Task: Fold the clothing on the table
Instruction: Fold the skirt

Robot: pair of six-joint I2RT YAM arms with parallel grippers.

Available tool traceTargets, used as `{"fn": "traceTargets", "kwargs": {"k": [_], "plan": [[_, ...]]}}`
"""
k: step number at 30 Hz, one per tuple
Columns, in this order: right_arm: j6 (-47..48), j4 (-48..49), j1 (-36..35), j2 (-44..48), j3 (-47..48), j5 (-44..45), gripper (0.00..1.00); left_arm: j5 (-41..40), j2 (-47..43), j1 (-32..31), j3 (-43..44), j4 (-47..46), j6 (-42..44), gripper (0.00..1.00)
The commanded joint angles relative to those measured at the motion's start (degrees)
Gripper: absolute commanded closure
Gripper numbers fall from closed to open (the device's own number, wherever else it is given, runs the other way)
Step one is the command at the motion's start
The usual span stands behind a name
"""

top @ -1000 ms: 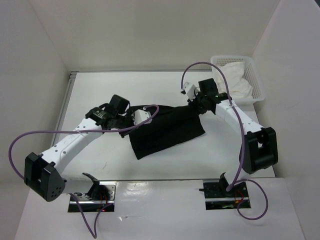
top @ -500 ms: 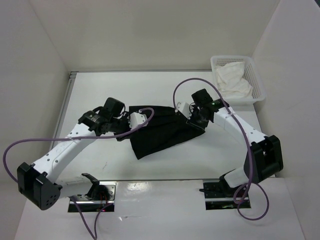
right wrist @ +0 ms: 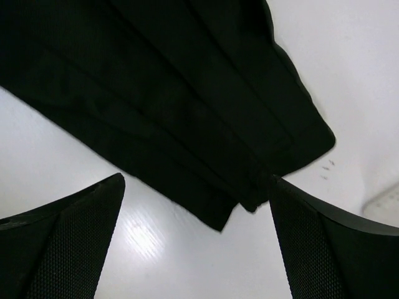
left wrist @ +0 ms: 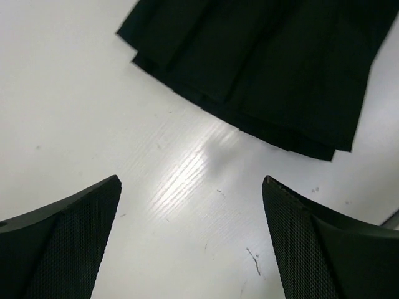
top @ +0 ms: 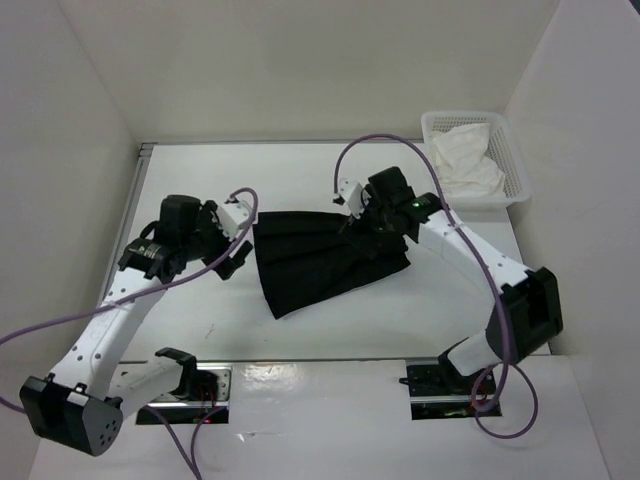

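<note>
The black clothing (top: 325,260) lies flat in pleated folds in the middle of the white table (top: 330,335). My left gripper (top: 235,245) hovers just off its left edge, open. In the left wrist view the clothing (left wrist: 262,62) lies ahead of the open left gripper (left wrist: 190,240), with only bare table (left wrist: 93,112) between the fingers (left wrist: 62,249). My right gripper (top: 362,222) hangs open over the garment's far right part. In the right wrist view the clothing (right wrist: 174,93) has a corner reaching between the spread jaws of the right gripper (right wrist: 196,243), untouched.
A white plastic basket (top: 517,170) holding crumpled white cloth (top: 465,160) stands at the back right corner. White walls close in the table on the left, back and right. Purple cables loop off both arms.
Both grippers have opened and let go of the clothing, which now lies flat. The left arm has pulled back to the left; the right gripper has shifted left over the garment.
</note>
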State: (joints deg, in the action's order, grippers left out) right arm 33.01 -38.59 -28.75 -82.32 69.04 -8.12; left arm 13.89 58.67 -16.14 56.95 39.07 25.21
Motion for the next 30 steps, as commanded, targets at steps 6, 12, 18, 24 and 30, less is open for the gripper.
{"fn": "traceTargets", "kwargs": {"k": [6,12,18,24,30], "plan": [[-15.9,9.2,-2.2,-15.1,7.1,5.0,0.01,-6.6,-6.5,10.5,-3.5,-9.7,-11.3,0.0],[-24.1,9.3,-4.2,-18.1,10.1,14.8,0.01,-12.9,-7.1,11.0,-4.8,-11.1,-13.5,0.0],[-24.1,8.8,-5.3,-18.1,9.4,16.6,0.01,-12.9,-6.6,11.0,-4.8,-11.1,-13.5,0.0],[-23.6,8.8,-6.0,-17.6,7.3,18.2,0.01,-12.9,-6.0,11.0,-4.8,-11.1,-13.5,0.0],[-23.1,8.8,-6.5,-17.6,5.7,20.9,0.01,-12.9,-6.0,11.0,-4.8,-11.1,-13.5,0.0]]}}
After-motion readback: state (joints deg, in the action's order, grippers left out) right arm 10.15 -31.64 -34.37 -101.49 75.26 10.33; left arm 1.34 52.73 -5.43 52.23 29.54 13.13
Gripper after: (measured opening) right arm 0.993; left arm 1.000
